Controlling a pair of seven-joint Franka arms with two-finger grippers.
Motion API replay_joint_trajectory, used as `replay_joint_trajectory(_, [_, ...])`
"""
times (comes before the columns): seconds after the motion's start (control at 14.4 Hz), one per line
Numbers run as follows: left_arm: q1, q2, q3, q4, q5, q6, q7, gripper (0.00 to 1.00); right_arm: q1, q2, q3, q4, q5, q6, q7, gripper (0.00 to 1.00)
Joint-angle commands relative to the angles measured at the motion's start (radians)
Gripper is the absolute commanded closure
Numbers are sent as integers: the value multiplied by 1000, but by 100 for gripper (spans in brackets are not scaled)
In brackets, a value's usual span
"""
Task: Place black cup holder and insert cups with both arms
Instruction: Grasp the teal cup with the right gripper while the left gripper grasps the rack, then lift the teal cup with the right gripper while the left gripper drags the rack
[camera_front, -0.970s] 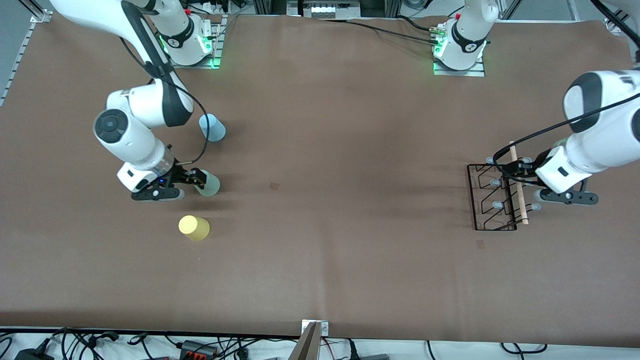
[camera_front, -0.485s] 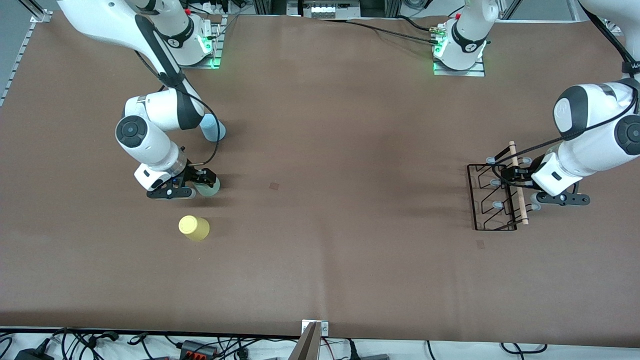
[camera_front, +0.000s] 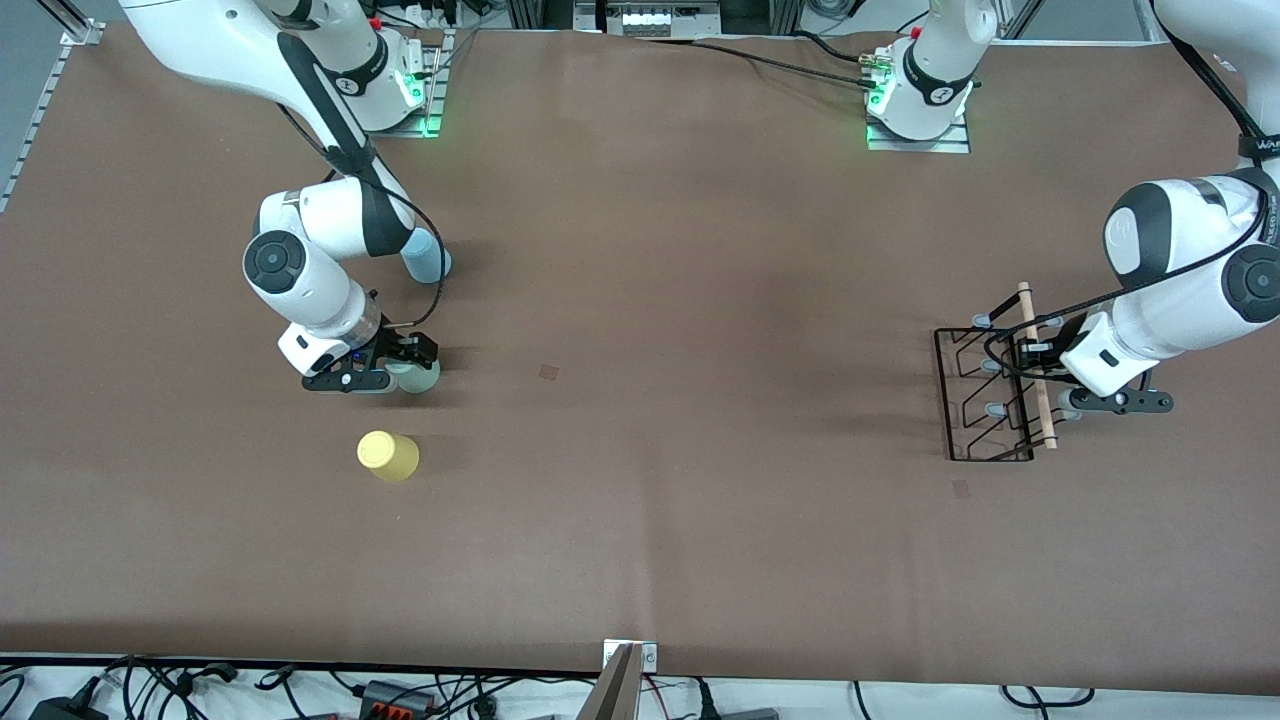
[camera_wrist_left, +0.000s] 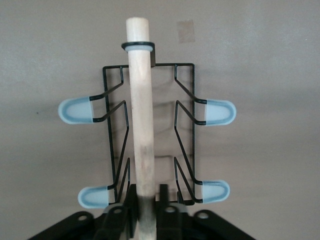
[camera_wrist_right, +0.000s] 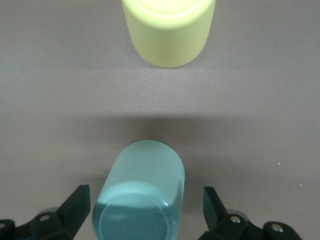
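Observation:
The black cup holder (camera_front: 985, 395) lies on the table at the left arm's end, its wooden rod (camera_wrist_left: 141, 100) along the top. My left gripper (camera_front: 1035, 352) is shut on that rod, one finger on each side, as the left wrist view (camera_wrist_left: 146, 187) shows. The mint green cup (camera_front: 418, 376) stands upside down. My right gripper (camera_front: 412, 360) is open around it, and its fingers stand clear of the cup (camera_wrist_right: 142, 195) on both sides. The yellow cup (camera_front: 388, 455) stands nearer the front camera and also shows in the right wrist view (camera_wrist_right: 169, 30). The light blue cup (camera_front: 430, 258) is partly hidden by the right arm.
Pale blue peg tips (camera_wrist_left: 75, 110) stick out from both sides of the rack. A small tape mark (camera_front: 549, 372) lies mid-table and another (camera_front: 961, 488) lies near the rack. Cables lie along the front edge.
The right arm moved toward the mint green cup, so its open fingers now straddle it. The left arm lowered a little over the rod. The rack and cups did not move.

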Motion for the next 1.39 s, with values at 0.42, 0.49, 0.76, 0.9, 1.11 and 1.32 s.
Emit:
replay_joint_trajectory(0.42, [6,-13,-4,77,23,-42,9,99,18,-9,-6,-25,17,16,6,66])
replay_joint_trajectory(0.49, [6,-14,-4,109,23,-88,11,99,18,-11,-6,-24,17,15,4,81])
replay_joint_trajectory(0.76, [-23,-13,-21,290,11,-307,14,99,35,-28,-7,5,14,-8,-4,95])
replay_joint_trajectory(0.9, [-78,-13,-44,321,7,-362,0,99,35,-55,-9,28,7,-56,-4,96])
replay_joint_trajectory(1.11, [-120,-13,-119,320,5,-372,-69,99,32,-126,-13,31,2,-114,-36,95])
replay_joint_trajectory(1.32, [-141,-1,-274,321,2,-340,-275,99,25,-190,-27,31,1,-169,-62,95])
